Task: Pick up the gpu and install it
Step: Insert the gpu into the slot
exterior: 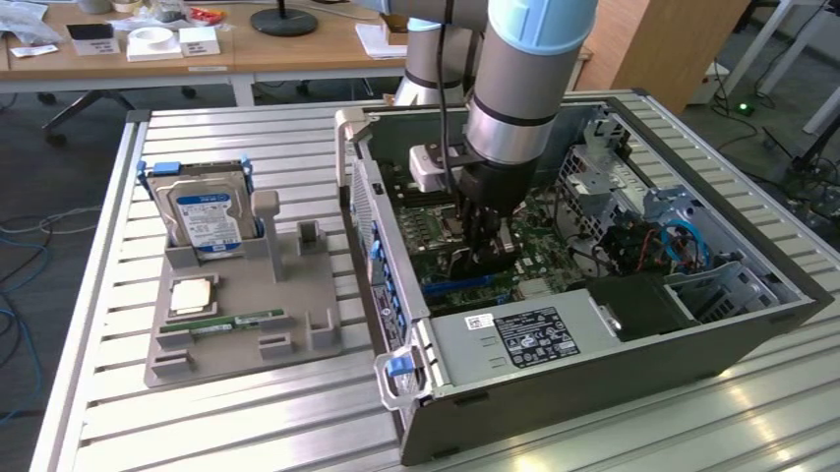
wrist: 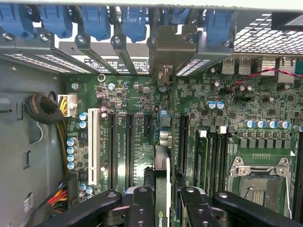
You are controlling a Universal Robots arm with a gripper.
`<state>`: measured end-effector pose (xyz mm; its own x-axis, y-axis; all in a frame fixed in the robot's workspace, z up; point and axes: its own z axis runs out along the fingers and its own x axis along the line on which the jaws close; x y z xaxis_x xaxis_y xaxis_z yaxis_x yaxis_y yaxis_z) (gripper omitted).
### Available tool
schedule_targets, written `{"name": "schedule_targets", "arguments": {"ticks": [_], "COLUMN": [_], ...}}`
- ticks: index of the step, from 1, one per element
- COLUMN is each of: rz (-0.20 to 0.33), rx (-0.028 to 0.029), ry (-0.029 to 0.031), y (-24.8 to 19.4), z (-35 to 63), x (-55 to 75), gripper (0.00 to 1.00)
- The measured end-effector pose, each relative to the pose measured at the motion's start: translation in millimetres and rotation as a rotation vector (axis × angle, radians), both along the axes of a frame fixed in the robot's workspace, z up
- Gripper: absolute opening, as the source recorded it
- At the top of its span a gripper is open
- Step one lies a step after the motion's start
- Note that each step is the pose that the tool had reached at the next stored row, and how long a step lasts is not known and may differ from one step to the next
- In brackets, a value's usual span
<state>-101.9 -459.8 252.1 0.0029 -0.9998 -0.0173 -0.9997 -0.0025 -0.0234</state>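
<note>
My gripper point(exterior: 482, 241) reaches down into the open computer case point(exterior: 735, 324), over the green motherboard point(exterior: 545, 251). It is shut on the gpu point(exterior: 470, 264), a thin dark card held on edge. In the wrist view the gpu point(wrist: 162, 175) runs edge-on between my two black fingers point(wrist: 142, 208), pointing toward a grey metal bracket point(wrist: 166, 47) at the case's rear wall. The card sits between the black expansion slots point(wrist: 129, 146) and another slot point(wrist: 182, 142). Whether its lower edge touches a slot is hidden.
A grey parts tray point(exterior: 309, 339) stands at the exterior view's left and holds a silver hard drive with a blue label point(exterior: 204, 216), a CPU point(exterior: 193, 293) and a green RAM stick point(exterior: 236, 322). Blue slot latches point(wrist: 94, 21), the CPU socket point(wrist: 258, 182), cables point(wrist: 52, 118) and the power supply point(exterior: 525, 339) crowd the case.
</note>
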Motion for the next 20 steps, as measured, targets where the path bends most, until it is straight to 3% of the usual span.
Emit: {"name": "schedule_targets", "arguments": {"ticks": [11,20], "rz": [0.0,0.0], "rx": [-0.0001,-0.0003], "ry": [0.0001,0.0], "y": [0.0,0.0], "z": [-3.8,-1.3], "x": [-0.3,-0.3], "gripper": [0.26,0.26]}}
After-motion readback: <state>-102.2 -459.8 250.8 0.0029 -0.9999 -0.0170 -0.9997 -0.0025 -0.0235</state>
